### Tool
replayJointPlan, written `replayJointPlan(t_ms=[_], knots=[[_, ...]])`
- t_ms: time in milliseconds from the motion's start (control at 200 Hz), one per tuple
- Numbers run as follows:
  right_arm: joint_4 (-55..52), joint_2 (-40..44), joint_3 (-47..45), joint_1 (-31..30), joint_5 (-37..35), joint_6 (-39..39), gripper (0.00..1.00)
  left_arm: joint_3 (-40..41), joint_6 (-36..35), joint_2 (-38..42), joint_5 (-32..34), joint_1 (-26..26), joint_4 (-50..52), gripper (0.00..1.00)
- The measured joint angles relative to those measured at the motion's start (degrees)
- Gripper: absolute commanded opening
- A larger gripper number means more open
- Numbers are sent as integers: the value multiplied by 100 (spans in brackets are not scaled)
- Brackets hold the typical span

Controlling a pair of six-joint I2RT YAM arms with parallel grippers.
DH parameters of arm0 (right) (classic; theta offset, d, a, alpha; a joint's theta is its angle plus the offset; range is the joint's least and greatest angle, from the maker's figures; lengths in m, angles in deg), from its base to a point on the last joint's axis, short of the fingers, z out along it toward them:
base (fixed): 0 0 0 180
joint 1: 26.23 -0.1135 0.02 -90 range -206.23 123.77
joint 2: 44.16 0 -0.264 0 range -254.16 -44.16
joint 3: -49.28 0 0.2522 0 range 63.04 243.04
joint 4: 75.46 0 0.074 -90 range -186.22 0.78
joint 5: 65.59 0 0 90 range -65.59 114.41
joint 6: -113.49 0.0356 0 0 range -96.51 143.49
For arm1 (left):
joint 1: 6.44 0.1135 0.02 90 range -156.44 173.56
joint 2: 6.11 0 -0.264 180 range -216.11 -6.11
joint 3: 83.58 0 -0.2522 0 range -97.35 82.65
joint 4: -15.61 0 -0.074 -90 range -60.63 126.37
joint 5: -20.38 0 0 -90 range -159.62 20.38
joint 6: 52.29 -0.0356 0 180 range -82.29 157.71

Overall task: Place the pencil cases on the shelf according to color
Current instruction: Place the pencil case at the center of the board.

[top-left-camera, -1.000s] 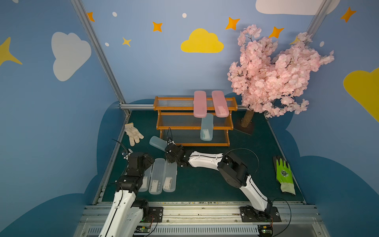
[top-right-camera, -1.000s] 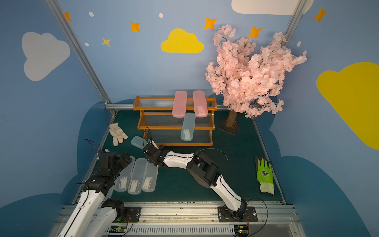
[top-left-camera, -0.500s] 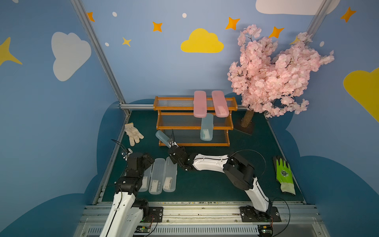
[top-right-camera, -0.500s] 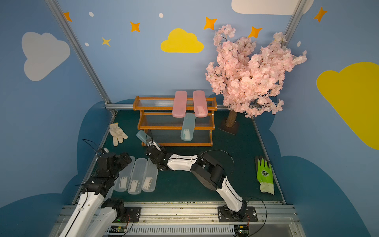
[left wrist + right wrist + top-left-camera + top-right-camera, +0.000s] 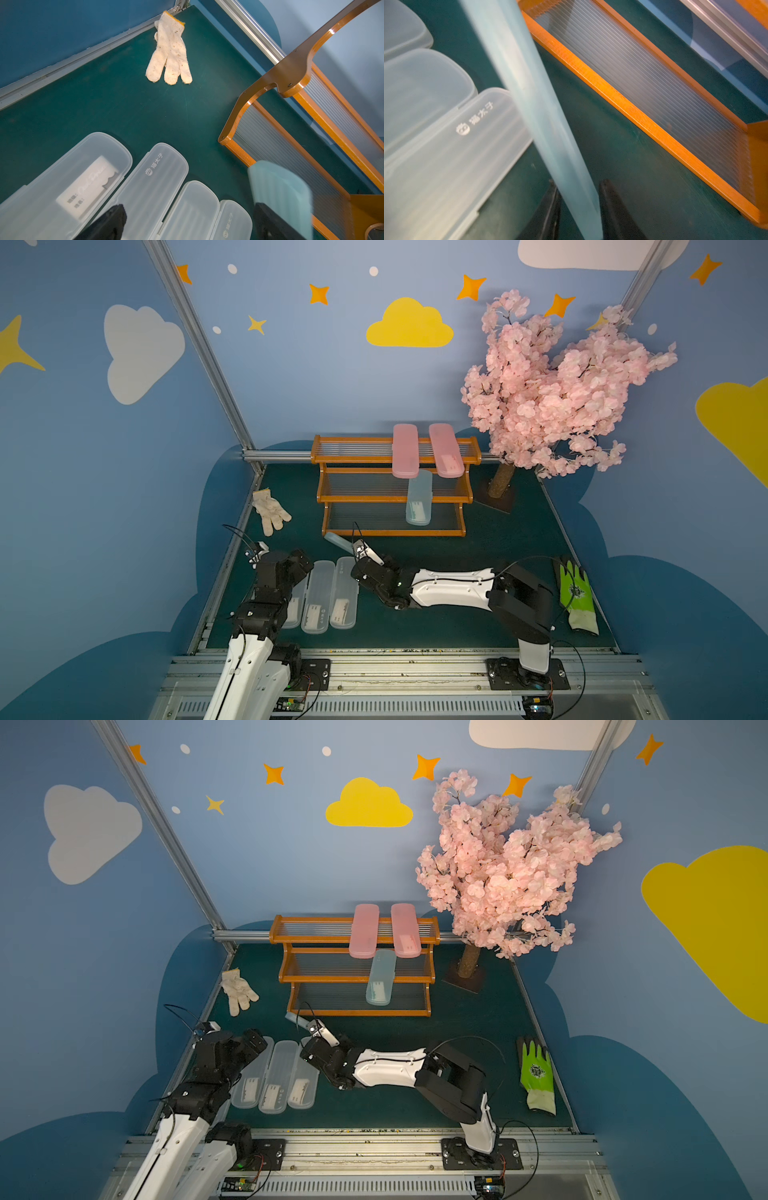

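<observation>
Right hand (image 5: 578, 186) clenched, left hand (image 5: 189, 207) spread.

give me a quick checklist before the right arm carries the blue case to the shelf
1. Grip: right gripper shut on the held blue case, a finger on each side: ok.
2. Lift: case is tilted; clearance above the table: cannot tell.
3. Path: the case's far end is close to the front corner of the shelf; gap: cannot tell.
4. Target: middle tier has free rods beside the shelved blue case: ok.
5. Left gripper open above the clear cases, apart from the right gripper: ok.
</observation>
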Motion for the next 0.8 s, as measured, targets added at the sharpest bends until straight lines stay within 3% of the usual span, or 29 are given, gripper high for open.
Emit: replayJointPlan(t_ms=[210,300,360,406,441,486,801], knots=[[-1290,966,-348,-232,-562,717,34,0,166,-11,-48,-146,-9,100],[-1878,1180,-411,-354,-737,1095,39,9,251,-52,-85,-216,-57,100],[-2232,1268,-487,-433,-765,1368,47,24,293,-101,-118,-262,-109,100],[-2446,1331,-581,-459,-721,1526,67,33,317,-140,-153,-299,-127,100],[-2529,1416,-699,-463,-586,1617,86,33,337,-173,-168,-326,-140,100],[-2520,1569,-868,-409,-269,1617,95,33,356,-216,-186,-356,-160,100],[-2317,1926,-1086,780,2065,1222,98,35,352,-348,-326,-420,-225,100]])
